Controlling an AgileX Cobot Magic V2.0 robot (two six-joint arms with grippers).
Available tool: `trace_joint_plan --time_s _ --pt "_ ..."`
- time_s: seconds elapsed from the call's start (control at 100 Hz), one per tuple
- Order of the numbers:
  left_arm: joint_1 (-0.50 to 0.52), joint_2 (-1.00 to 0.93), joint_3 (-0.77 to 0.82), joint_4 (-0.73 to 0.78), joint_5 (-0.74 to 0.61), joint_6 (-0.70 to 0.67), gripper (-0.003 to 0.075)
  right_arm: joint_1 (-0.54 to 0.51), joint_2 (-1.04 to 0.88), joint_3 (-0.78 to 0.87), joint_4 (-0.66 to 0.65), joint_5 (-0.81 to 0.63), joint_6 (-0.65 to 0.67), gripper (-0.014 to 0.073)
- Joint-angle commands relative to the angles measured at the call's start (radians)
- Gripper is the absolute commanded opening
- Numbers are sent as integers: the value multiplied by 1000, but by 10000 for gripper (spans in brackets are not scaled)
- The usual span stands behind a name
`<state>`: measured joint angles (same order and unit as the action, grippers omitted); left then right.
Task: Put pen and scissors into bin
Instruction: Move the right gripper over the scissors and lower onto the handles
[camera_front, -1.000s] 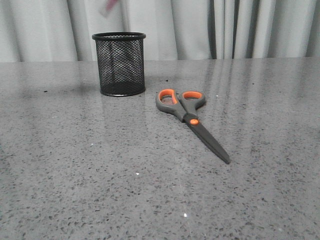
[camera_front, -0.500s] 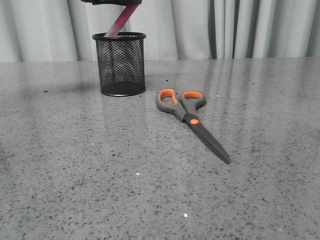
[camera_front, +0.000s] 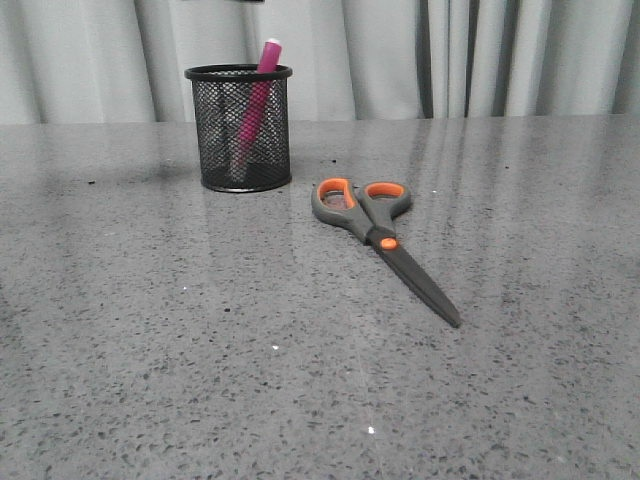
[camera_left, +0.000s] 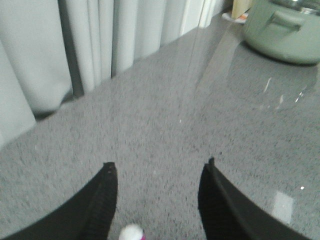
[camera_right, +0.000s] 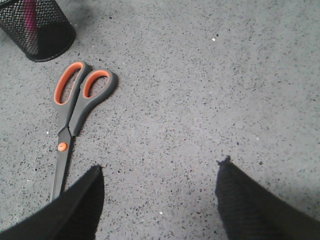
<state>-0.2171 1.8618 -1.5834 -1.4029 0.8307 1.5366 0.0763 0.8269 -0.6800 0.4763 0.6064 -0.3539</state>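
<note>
Now the pen stands loose in the bin, and the dark gripper that held it two seconds ago has gone from the top of the front view.

Leaning inside the black mesh cup, the pink pen rests against the right rim, white tip poking just above it. From the wrist view, the left gripper hangs over that tip with jaws spread and nothing between them. Right gripper is likewise spread wide and empty above the grey table. Closed scissors lie flat beside the bin, handles toward it, not touching.
</note>
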Motion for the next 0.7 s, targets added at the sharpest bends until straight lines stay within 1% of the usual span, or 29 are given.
trace_joint_plan --time_s 0.0,0.07,0.17,0.3,0.4,0.48,0.58,0.69 --pt "37 -110 -64 -62 56 -6 251 -6 0 -38 10 -55 -13 432" --pt "74 -155 -76 -60 91 -6 169 -6 0 -38 10 -55 -13 432" --pt "134 -226 -76 -50 127 -13 -20 -6 0 -38 23 -55 -13 432" --pt "218 -311 -76 20 144 -104 -19 -6 0 -38 28 -31 -13 432" --pt "265 -368 -76 161 146 -184 -20 -6 0 -41 28 -9 -14 432" --pt "283 -407 -53 249 132 -235 -20 4 2 -50 28 16 -70 432" --pt "300 -463 42 264 71 -253 -20 45 16 -93 32 56 -126 432" --pt "302 -537 202 234 -82 -249 -20 106 68 -159 32 102 -168 432"
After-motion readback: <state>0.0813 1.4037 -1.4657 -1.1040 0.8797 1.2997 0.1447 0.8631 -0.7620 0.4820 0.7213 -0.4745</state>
